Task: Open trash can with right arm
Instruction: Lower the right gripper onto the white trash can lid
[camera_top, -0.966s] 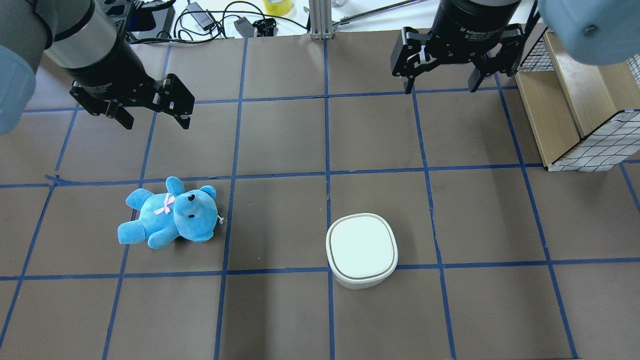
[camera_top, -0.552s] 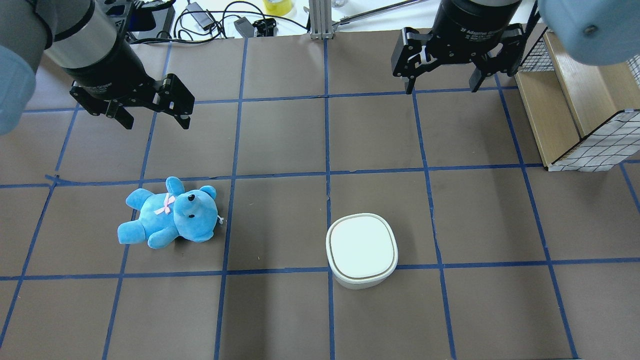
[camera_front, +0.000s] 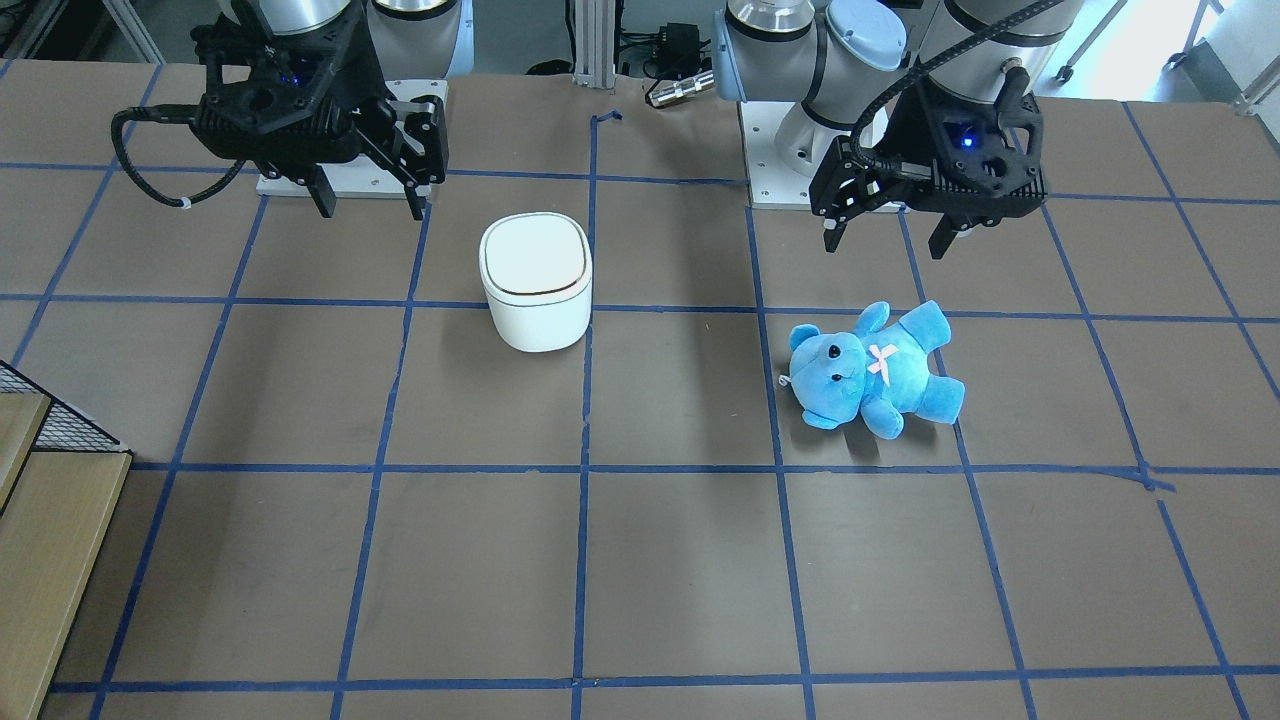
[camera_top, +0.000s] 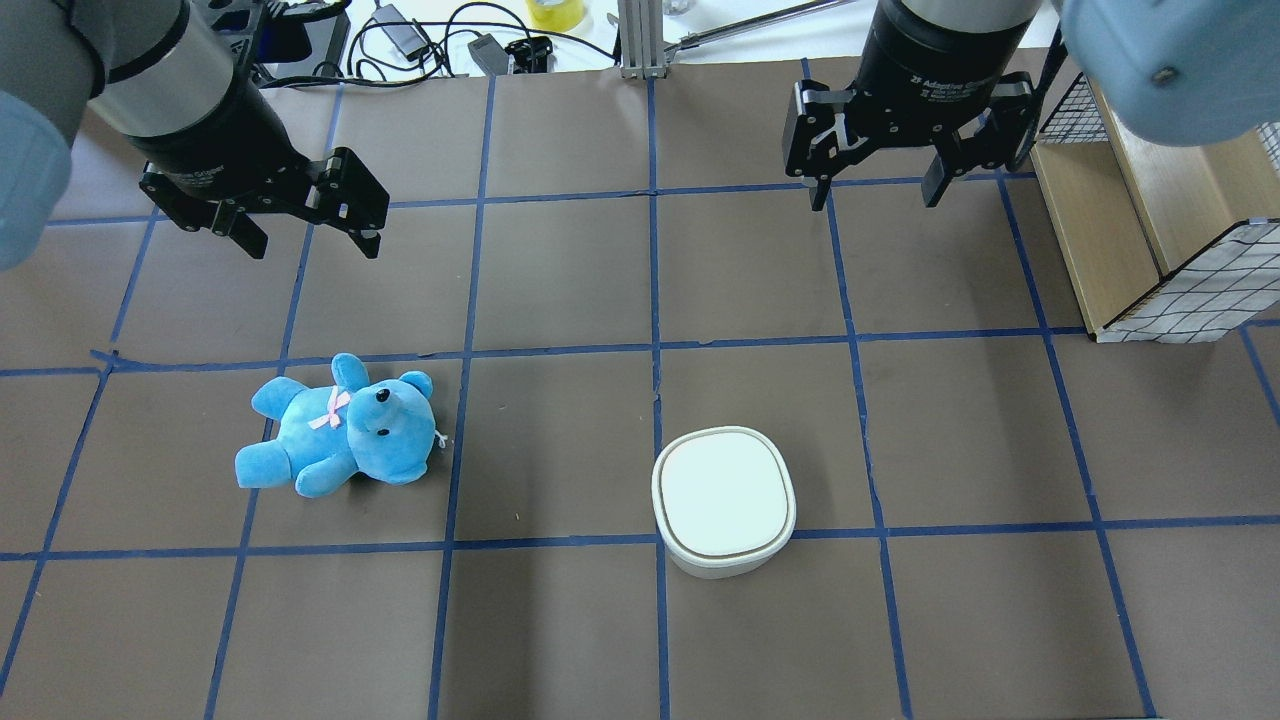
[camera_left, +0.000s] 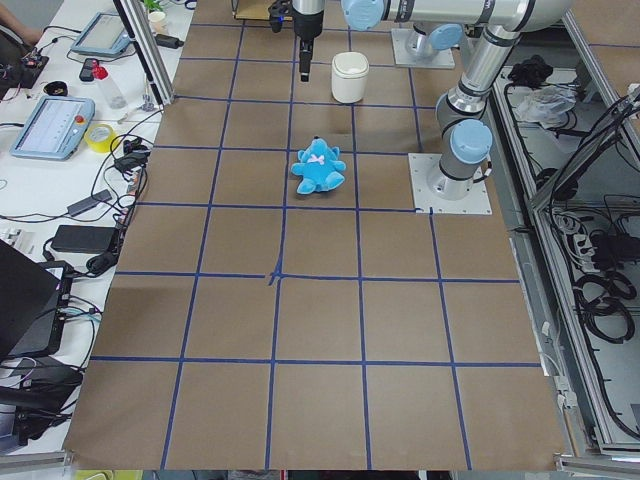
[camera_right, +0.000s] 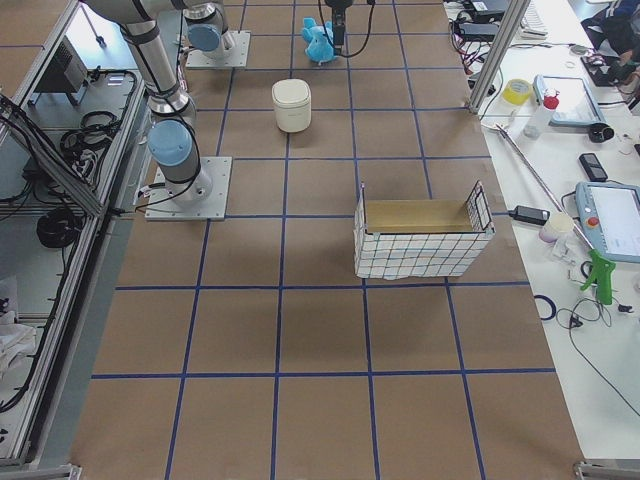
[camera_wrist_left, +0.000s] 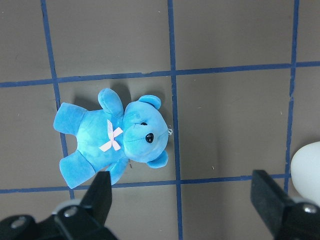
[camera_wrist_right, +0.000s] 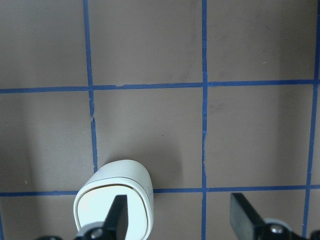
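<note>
The white trash can (camera_top: 723, 500) stands with its lid shut near the table's middle; it also shows in the front view (camera_front: 535, 280) and at the bottom of the right wrist view (camera_wrist_right: 112, 205). My right gripper (camera_top: 874, 195) is open and empty. It hangs above the table, well behind the can and a little to its right. In the front view the right gripper (camera_front: 370, 208) is left of the can, with its looping cable. My left gripper (camera_top: 312, 245) is open and empty above the table beyond a blue teddy (camera_top: 340, 428).
A wire-and-wood basket (camera_top: 1150, 220) stands at the table's right edge. Cables and small gear lie beyond the far edge. The teddy (camera_wrist_left: 112, 137) lies on its back to the can's left. Blue tape lines grid the brown table.
My right gripper has shifted a little toward the middle of the table and turned slightly. The left arm, the can and the teddy have not moved.
</note>
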